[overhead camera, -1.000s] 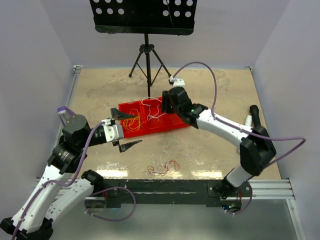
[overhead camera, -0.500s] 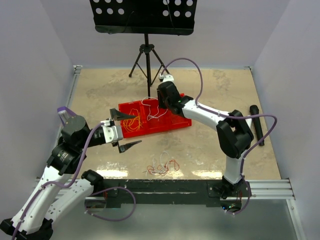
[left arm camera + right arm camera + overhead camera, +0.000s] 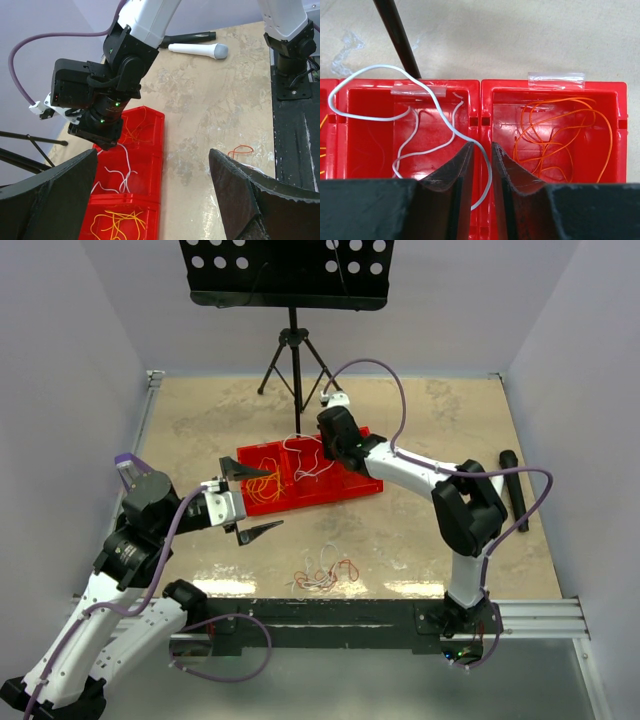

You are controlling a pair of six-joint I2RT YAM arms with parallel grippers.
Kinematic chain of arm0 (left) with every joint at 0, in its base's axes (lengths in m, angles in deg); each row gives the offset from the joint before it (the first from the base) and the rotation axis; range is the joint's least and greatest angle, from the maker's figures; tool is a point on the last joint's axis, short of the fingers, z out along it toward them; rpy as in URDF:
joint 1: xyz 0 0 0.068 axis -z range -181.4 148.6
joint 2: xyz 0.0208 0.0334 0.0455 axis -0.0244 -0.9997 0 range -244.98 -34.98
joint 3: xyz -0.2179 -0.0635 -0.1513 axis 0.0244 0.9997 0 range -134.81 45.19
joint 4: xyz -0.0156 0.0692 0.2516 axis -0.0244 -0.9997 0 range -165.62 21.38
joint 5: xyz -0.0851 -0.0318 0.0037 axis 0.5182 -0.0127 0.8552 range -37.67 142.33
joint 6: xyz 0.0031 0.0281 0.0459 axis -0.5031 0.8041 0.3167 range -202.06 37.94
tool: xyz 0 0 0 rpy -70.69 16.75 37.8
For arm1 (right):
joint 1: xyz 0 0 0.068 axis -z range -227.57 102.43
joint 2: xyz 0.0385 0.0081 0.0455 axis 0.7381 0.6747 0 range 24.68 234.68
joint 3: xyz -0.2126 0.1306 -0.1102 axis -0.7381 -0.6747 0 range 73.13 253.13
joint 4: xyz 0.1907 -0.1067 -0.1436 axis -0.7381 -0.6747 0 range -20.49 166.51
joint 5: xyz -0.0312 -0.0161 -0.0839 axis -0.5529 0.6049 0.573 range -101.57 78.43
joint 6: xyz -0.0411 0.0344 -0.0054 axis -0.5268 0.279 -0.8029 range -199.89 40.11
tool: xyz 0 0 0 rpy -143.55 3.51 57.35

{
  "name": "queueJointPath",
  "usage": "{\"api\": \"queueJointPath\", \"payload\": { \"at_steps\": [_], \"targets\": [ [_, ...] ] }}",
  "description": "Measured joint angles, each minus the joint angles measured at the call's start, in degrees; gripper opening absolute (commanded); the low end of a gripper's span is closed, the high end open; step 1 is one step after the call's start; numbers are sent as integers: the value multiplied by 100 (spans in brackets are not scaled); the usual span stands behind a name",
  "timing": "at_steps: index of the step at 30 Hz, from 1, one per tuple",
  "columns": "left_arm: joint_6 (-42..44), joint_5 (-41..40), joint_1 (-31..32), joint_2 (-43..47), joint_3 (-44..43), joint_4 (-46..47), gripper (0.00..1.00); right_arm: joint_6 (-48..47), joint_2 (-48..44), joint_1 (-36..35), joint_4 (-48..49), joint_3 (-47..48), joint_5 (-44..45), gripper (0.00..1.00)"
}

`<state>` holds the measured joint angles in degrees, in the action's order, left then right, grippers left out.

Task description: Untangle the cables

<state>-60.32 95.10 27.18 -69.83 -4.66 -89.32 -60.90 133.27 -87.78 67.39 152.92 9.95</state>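
Only the right wrist view shows the right gripper [image 3: 482, 147] closely: its two dark fingers stand a narrow slit apart over the wall between two compartments of the red tray [image 3: 480, 92]. A white cable [image 3: 427, 91] loops out of the left compartment, crosses that wall and runs down into the slit along the inner edge of one finger. It lies between the jaws, but with a gap still showing it does not look pinched. The compartment on the right holds orange cables [image 3: 555, 135], and clear tape [image 3: 555, 79] sits on the far rim.

The left wrist view adds what that one misses: a third compartment with yellow cables [image 3: 117, 222], a red cable loop [image 3: 240, 150] lying on the table well apart from the tray, and a white microphone [image 3: 197, 49] beside a black microphone [image 3: 190, 36] farther off.

The top view alone shows the whole loose clump of cables [image 3: 322, 575] on the table [image 3: 430, 430] near the front edge, between the two arm bases, and a music stand [image 3: 287, 275] at the back.

The left gripper [image 3: 279, 498] hangs beside the tray's left end with its jaws spread wide, holding and touching nothing
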Motion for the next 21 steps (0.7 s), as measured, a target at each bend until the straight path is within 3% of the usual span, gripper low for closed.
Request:
{"api": "queueJointPath", "payload": {
  "at_steps": [10,21],
  "targets": [
    [-11,-4,0,48,59,15,97,2,-33,-2,103,-155,33,0],
    [-13,-17,0,96,109,37,98,52,-553,-396,61,-155,177,0]
  ]
}}
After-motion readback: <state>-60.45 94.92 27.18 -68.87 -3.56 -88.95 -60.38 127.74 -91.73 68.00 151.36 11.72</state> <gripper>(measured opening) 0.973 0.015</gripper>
